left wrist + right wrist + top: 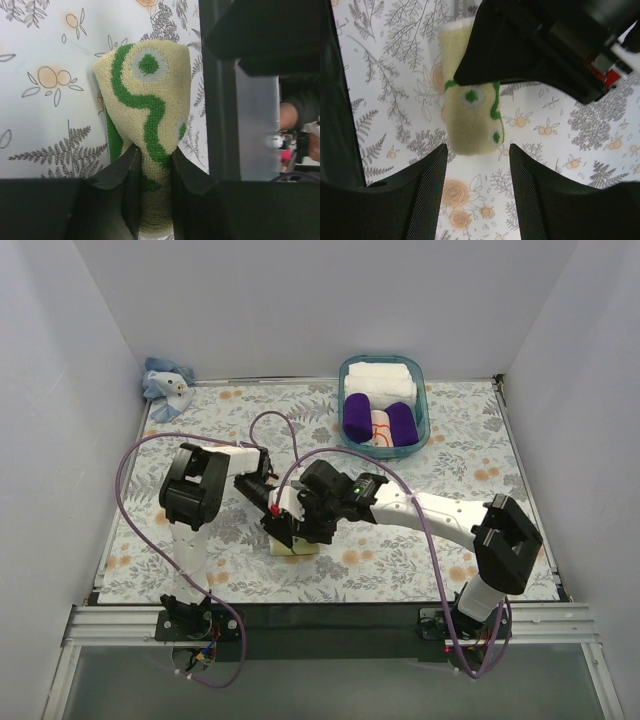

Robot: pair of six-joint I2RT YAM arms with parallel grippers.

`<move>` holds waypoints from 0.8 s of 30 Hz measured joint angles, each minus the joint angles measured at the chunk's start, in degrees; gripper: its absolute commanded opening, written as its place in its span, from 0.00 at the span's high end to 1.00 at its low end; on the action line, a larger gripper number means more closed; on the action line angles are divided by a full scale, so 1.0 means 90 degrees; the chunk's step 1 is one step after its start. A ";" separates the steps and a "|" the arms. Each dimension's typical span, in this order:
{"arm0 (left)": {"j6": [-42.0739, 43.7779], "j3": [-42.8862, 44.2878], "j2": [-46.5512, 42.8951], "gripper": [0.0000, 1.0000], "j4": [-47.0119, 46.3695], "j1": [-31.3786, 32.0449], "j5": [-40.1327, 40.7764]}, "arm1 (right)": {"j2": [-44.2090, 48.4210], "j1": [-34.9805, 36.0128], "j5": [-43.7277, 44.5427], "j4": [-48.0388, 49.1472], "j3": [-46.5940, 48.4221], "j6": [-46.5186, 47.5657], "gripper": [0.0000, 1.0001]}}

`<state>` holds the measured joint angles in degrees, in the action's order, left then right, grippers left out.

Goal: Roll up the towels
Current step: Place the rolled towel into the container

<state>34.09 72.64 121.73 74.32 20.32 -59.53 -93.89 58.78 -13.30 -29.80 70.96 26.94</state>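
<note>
The pale yellow-green towel with green swirls is rolled into a short bundle on the flowered table. My left gripper is shut on the middle of it. In the right wrist view the roll lies just ahead of my right gripper, which is open and empty, with the left gripper's black body over the roll's far end. In the top view both grippers meet over the roll at the table's near middle. The light blue towel lies crumpled in the far left corner.
A teal basket at the back right holds white folded towels and deep purple rolls. White walls close in the table on three sides. Purple cables loop over both arms.
</note>
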 measured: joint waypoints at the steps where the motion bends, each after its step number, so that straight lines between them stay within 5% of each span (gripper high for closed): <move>1: -0.0002 0.0017 0.0061 0.92 0.0090 -0.0017 -0.0017 | -0.0036 0.0102 0.0134 0.0165 -0.0005 0.0000 0.50; 10: 0.0002 0.0153 0.0410 0.91 0.0605 -0.0073 -0.0053 | -0.0840 0.0680 0.0454 0.0937 -0.0017 -0.0095 0.41; 24: 0.0221 0.0522 0.0964 0.90 0.1260 -0.0265 -0.0155 | -0.1093 0.0806 0.0687 0.1841 -0.0515 0.0153 0.44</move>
<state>36.07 77.34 130.41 85.67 17.93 -60.93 -103.72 66.04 -7.11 -13.23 66.32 28.32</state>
